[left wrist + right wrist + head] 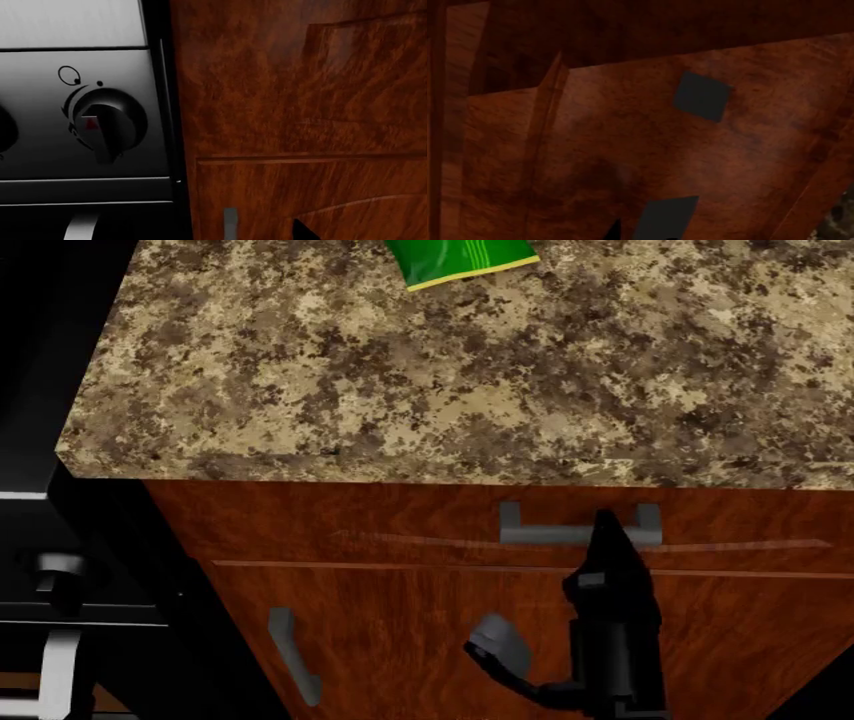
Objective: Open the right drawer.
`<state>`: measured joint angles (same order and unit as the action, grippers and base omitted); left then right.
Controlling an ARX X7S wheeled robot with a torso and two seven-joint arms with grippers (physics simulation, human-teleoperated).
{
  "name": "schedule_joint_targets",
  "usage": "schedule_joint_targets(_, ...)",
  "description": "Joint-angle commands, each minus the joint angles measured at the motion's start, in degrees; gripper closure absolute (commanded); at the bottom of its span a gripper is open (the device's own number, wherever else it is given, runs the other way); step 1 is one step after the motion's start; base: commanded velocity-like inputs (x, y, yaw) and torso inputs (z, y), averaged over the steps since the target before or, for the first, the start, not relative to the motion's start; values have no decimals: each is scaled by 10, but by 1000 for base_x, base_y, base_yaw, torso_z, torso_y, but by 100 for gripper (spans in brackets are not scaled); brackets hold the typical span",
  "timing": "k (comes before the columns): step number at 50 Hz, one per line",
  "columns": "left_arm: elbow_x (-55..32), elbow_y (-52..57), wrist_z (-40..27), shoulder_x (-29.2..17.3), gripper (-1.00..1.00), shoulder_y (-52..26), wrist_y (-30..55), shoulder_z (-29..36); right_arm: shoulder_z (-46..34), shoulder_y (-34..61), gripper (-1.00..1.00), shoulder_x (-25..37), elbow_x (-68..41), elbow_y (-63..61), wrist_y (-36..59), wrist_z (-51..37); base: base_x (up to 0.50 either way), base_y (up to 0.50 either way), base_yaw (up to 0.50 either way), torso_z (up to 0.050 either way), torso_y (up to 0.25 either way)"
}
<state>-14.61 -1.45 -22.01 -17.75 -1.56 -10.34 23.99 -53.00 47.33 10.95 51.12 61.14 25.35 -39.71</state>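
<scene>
One drawer matters here, the right drawer (400, 530), so I will place everything by its grey bar handle (581, 527).

Far to the left of the handle is the black oven (54, 570), with a round knob (60, 568) on its front. Nearer, below and left of the handle, is a tall cabinet door (400, 640) with an upright grey handle (294, 655). Above the handle is the speckled counter (467, 380), and a green packet (461, 258) lies far back on it.

The drawer looks shut, flat with the wood around it. It sits just under the counter edge.

The right gripper (607, 525) points up at the bar, with its tip right at it. I cannot tell if it is pinching the bar or loose. The right wrist view shows dark wood very close, with two grey pieces of the handle and a bit of the counter. The left gripper is not seen at all; its camera looks at the oven knob and the wood beside it.

What could go wrong? If the fingers are not truly around the bar, a pull may slip off. Then the drawer stays shut. A pull aimed downward may also slide off and bump the door below.
</scene>
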Motion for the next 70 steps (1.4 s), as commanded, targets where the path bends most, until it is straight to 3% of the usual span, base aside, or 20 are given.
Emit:
schedule_joint_targets(1,-1,-1,-1,-1,-100,0,-2,1,16,29,100,-8,-68,2,-15,57,12,0,4,0,0)
schedule_joint_targets(8,-1,-2,-1,-2,-100,-1,-3,2,16,22,100,-3,-68,-16,-13,58,10,0,5,0,0)
schedule_joint_targets(32,-3,1,-4,-3,-100,-6,5,7,5,-68,100,88,-23,-286,57,125,7,3,6,0,1)
schedule_joint_targets(70,-4,-5,-6,-6,-100,-5,-4,12,8,-117,100,129,2,-404,106,153,0,8,9,3,5)
